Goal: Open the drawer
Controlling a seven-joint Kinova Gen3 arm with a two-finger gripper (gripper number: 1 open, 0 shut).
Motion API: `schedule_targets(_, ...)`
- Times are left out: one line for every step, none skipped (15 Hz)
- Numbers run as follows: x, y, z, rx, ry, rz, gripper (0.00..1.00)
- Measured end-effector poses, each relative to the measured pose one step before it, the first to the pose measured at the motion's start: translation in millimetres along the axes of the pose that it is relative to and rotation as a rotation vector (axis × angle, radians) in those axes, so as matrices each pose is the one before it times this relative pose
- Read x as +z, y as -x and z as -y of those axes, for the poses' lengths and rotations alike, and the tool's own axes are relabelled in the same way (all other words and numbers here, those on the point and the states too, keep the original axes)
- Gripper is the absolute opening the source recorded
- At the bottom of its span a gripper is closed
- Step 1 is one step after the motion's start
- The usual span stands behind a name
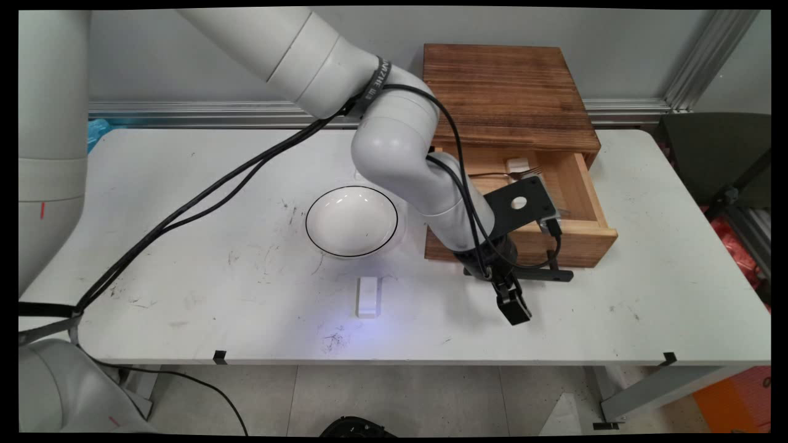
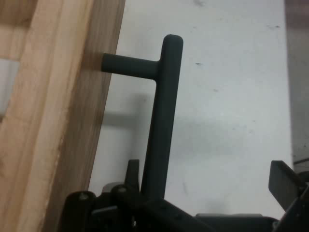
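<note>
Claw: the black two-finger gripper (image 1: 514, 307) hangs just in front of the open wooden drawer (image 1: 578, 237), low over the white table (image 1: 184, 246). In the hand view its fingers (image 2: 285, 186) stand spread wide, and they clasp nothing.
Handle: the drawer's dark bar handle (image 2: 164, 125) runs up between the spread fingers, nearer the left one; whether that finger touches the bar cannot be told. In the main view the wrist covers part of the handle, and only its right half and left tip show.
Hidden: the arm's wrist and black camera plate (image 1: 520, 203) cover the drawer's left half. The hand view cuts off the bar's lower end behind the linkage.
Drawer contents: behind the claw, a fork (image 1: 511, 175) and a small white block (image 1: 518, 164) lie inside; the fork's handle is partly covered by the arm.
Cabinet: the dark wooden box (image 1: 508, 92) holding the drawer stands behind it, against the wall.
Other things: a white bowl with a dark rim (image 1: 351, 221) sits to the claw's left and further back; a small white rectangular block (image 1: 368, 296) lies well to its left, level with it.
Cables: black cables (image 1: 203, 197) trail from the arm leftward over the table.
Open room: bare tabletop lies to the claw's right and in front, up to the near edge.
</note>
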Motion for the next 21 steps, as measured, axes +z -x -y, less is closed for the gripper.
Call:
schedule_targets(-0.96,0.27,-2.87,-0.001,0.00467,0.00047,1.0)
schedule_targets(-0.88,0.32,-2.91,-0.00055,0.00464,0.00066,1.0)
schedule_targets(-0.6,0.28,-1.99,-0.00066,0.00312,0.00045,1.0)
schedule_targets(-0.43,0.23,-1.61,-0.0003,0.0024,0.00043,1.0)
schedule_targets(-0.58,0.27,-2.43,0.00001,0.00374,0.00057,1.0)
schedule_targets(-0.35,0.23,-1.53,-0.00022,0.00229,0.00053,1.0)
schedule_targets(-0.59,0.36,-2.22,-0.00021,0.00306,0.00067,1.0)
schedule_targets(-0.54,0.38,-2.7,-0.00005,0.00387,0.00087,1.0)
schedule_targets(-0.52,0.36,-2.7,0.00011,0.00398,0.00043,1.0)
schedule_targets(-0.42,0.29,-2.2,0.00002,0.00319,0.00031,1.0)
schedule_targets(-0.27,0.23,-1.5,-0.00003,0.00214,0.00039,1.0)
schedule_targets(-0.44,0.46,-2.63,-0.00014,0.00387,0.00061,1.0)
schedule_targets(-0.36,0.42,-2.57,-0.00002,0.00366,0.00057,1.0)
schedule_targets(-0.23,0.31,-2.24,0.00017,0.00289,0.00043,1.0)
schedule_targets(-0.24,0.48,-2.53,0.00024,0.00328,0.00026,1.0)
schedule_targets(-0.06,0.4,-2.26,0.00081,0.00271,0.00063,1.0)
schedule_targets(-0.01,0.54,-2.89,0.00073,0.00379,0.00075,1.0)
schedule_targets(0.04,0.56,-2.59,0.00047,0.00361,0.00065,1.0)
schedule_targets(0.2,0.33,-3.68,0.00074,0.00531,0.00054,1.0)
schedule_targets(0.1,0.28,-2.61,0.00029,0.00337,0.00038,1.0)
schedule_targets(0.0,0.41,-3.42,-0.00042,0.00416,0.00035,1.0)
